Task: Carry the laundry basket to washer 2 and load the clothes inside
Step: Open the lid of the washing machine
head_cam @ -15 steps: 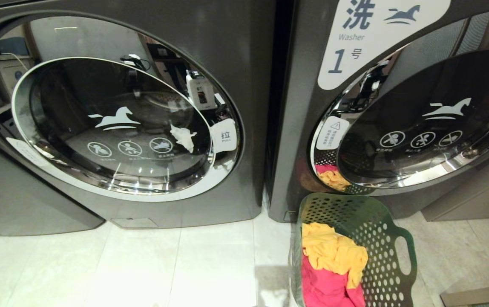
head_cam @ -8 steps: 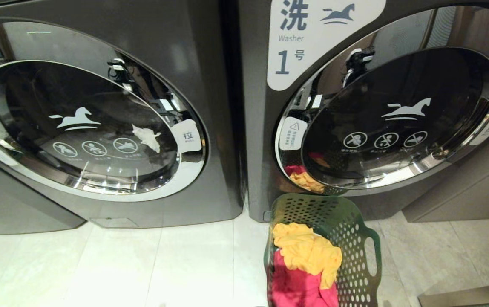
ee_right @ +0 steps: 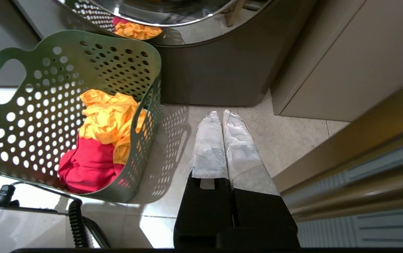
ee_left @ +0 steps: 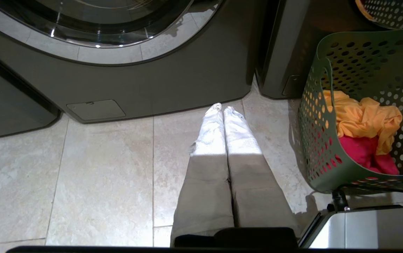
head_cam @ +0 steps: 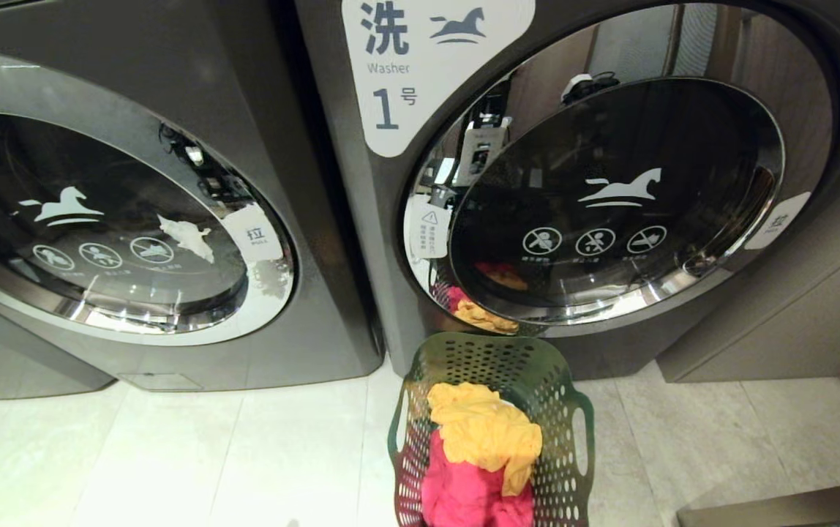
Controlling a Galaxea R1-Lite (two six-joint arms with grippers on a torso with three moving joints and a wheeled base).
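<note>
Pale tiled floor (head_cam: 171, 454); beige cabinet (head_cam: 793, 322), perhaps wood.

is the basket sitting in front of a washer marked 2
No, the washer right behind the basket carries a white label with the numeral 1.

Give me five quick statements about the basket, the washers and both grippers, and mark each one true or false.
1. The laundry basket stands on the floor in front of the washer labelled 1. True.
2. The basket is empty. False: yellow-orange and pink-red clothes lie in it.
3. The left gripper holds a basket handle. False: it is shut on nothing, over bare floor tile beside the basket.
4. The right gripper is shut and apart from the basket. True.
5. Both washer doors in the head view are closed. True.
</note>
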